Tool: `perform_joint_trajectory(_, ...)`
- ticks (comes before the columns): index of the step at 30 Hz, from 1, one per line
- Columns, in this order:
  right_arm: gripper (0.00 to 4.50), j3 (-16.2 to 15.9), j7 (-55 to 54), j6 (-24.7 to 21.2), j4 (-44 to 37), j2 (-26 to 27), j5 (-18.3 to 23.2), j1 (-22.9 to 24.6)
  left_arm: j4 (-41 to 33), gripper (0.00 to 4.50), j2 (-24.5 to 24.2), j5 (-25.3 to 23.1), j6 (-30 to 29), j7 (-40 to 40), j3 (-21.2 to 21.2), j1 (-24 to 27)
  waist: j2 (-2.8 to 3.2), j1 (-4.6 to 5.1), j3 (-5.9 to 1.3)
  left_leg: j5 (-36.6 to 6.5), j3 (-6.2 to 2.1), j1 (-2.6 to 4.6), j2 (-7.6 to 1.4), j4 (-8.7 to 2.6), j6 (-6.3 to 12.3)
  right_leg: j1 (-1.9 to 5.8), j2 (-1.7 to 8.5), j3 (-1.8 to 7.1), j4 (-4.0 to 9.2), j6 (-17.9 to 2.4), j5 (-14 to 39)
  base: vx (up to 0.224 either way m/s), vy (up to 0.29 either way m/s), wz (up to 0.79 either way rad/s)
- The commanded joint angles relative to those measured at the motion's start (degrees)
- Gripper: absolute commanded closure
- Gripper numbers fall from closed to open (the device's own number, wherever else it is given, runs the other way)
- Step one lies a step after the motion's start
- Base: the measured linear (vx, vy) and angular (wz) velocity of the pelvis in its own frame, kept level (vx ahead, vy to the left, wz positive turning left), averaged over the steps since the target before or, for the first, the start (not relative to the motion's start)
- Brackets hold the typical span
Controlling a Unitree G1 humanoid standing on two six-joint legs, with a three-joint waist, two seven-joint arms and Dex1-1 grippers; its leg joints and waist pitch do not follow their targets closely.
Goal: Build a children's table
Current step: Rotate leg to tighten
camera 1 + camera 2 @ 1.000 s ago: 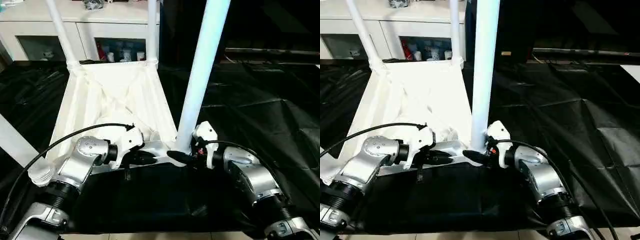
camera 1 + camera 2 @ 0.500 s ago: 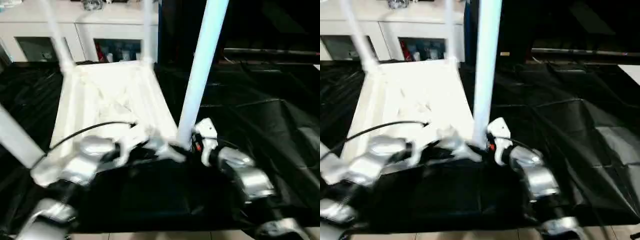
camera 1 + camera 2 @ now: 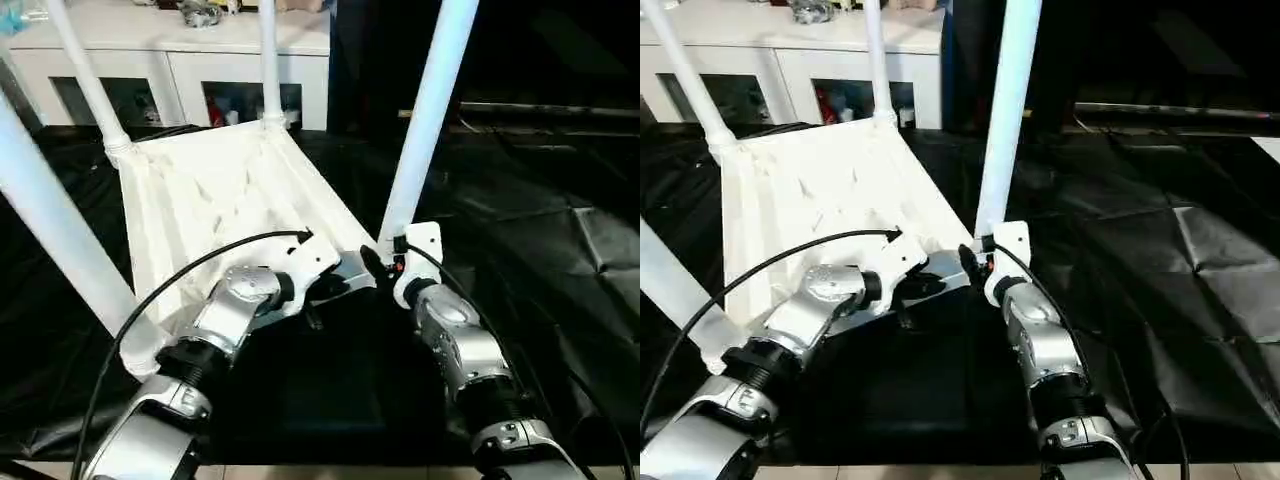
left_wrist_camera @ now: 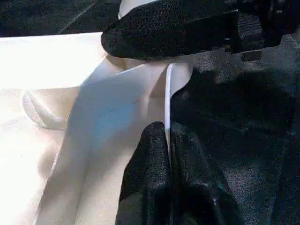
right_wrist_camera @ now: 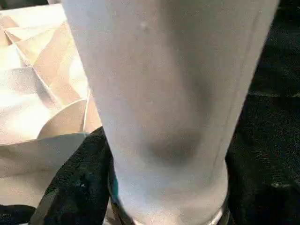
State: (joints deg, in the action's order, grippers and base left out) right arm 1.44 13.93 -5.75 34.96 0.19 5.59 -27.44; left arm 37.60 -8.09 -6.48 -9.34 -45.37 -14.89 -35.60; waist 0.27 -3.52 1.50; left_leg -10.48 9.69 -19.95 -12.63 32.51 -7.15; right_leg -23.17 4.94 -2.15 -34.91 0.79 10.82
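Left wrist view: left gripper (image 4: 168,154) pinches tabletop rim (image 4: 168,93); right gripper (image 3: 385,262) clamps near leg (image 3: 425,110) at its base. Risk: thin rim slipping out, table tipping.

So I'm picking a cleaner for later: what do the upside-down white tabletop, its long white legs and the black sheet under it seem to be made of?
The upside-down white tabletop looks like moulded plastic with a smooth satin finish: thin crossing ribs show on its underside. The long white legs seem to be smooth, slightly glossy plastic tubes, though coated metal cannot be ruled out. The black sheet looks like thin plastic film or coated fabric: it is creased and glints.
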Motion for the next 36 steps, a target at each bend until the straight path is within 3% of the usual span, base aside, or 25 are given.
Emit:
perform_joint_trajectory(1, 0.98, -3.0, 5.71, -0.23, -0.06, 2.85, 2.16, -0.27, 1.26, 4.5, 2.53, 2.49, 1.96, 1.0, 0.02, 0.91, -1.01, 0.04, -2.39, -12.99, 0.77, -0.59, 0.54, -3.64, 2.84, 2.55, 1.67, 1.39, 4.92, -8.62, 15.44, 0.0, 0.0, 0.0)
perform_joint_trajectory(3, 0.64, -3.45, 7.86, -0.57, -0.78, 2.19, 2.34, -0.3, 1.13, 4.5, 1.95, 2.71, 2.48, 0.0, 0.27, 1.07, -1.06, 0.13, -2.42, -13.12, 0.74, -0.69, 0.53, -3.66, 2.94, 2.6, 1.66, 1.36, 5.03, -8.36, 16.36, 0.0, 0.0, 0.0)
perform_joint_trajectory(8, 0.58, -7.27, 19.83, -2.34, -7.2, -4.48, 3.15, 2.16, -1.02, 4.5, -1.15, 4.27, 4.09, -5.17, 1.36, 2.38, -1.33, -0.24, -2.53, -10.61, 0.82, -0.91, 0.4, -3.36, 4.37, 2.95, 1.71, 1.41, 4.59, -9.17, 12.06, 0.0, 0.0, 0.0)
perform_joint_trajectory(11, 0.58, -9.25, 28.12, -2.97, -11.73, -10.22, 3.83, 4.27, -4.34, 4.5, -4.26, 6.37, 4.08, -11.32, 1.43, 4.11, -1.2, -0.23, -2.54, -10.28, 0.8, -0.94, 0.38, -3.37, 4.65, 3.08, 1.73, 1.33, 4.48, -9.71, 12.11, 0.0, 0.0, 0.0)
perform_joint_trajectory(13, 0.58, -10.15, 31.56, -3.19, -13.25, -12.5, 3.96, 4.92, -6.19, 4.5, -5.98, 7.44, 3.61, -14.74, 1.26, 5.09, -1.18, 0.05, -2.39, -11.12, 0.9, -0.91, 0.35, -3.45, 4.57, 2.73, 1.65, 1.33, 4.69, -9.85, 13.19, 0.0, 0.0, 0.0)
perform_joint_trajectory(14, 0.58, -10.65, 33.52, -3.33, -14.11, -13.8, 4.03, 5.25, -7.32, 4.5, -7.04, 8.14, 3.34, -16.88, 1.16, 5.7, -1.28, -0.05, -2.47, -10.97, 0.81, -1.04, 0.36, -3.41, 4.47, 3.04, 1.68, 1.31, 4.49, -9.83, 13.37, 0.0, 0.0, 0.0)
perform_joint_trajectory(17, 0.58, -11.39, 36.34, -3.34, -15.11, -15.44, 3.82, 5.48, -9.32, 4.5, -8.79, 9.38, 2.39, -20.45, 1.07, 6.81, -1.09, 0.07, -2.33, -11.98, 0.87, -0.66, 0.09, -3.56, 4.19, 2.55, 1.63, 1.35, 4.61, -10.33, 13.84, 0.0, 0.0, 0.0)
perform_joint_trajectory(22, 0.58, -13.3, 42.03, -5.18, -17.58, -17.75, 4.49, 6.15, -11.71, 4.5, -11.21, 10.9, 0.82, -24.64, 1.31, 8.61, -1.14, 0.02, -2.29, -11.58, 0.89, -0.67, -0.02, -3.58, 4.33, 2.57, 1.57, 1.43, 4.35, -11.04, 12.12, 0.0, 0.0, 0.0)
perform_joint_trajectory(26, 0.93, -13.89, 43.11, -5.47, -17.81, -18.48, 4.85, 6.46, -12.22, 4.5, -11.76, 11.04, 0.59, -24.86, 1.39, 8.89, -1.28, -0.07, -2.27, -11.54, 0.9, -0.65, 0.09, -3.56, 3.69, 2.61, 1.72, 1.49, 4.46, -10.43, 13.56, 0.0, 0.0, 0.0)
perform_joint_trajectory(36, 1.77, -15.16, 44.83, -4.41, -17.24, -20.33, 2.73, 6.77, -12.41, 4.5, -12.2, 10.76, 0.11, -25.19, 2.14, 8.96, -1.37, -0.13, -2.35, -10.03, 0.96, -0.68, 0.13, -3.37, 4.05, 2.74, 1.69, 1.46, 4.2, -11.02, 11.26, 0.0, 0.0, 0.0)
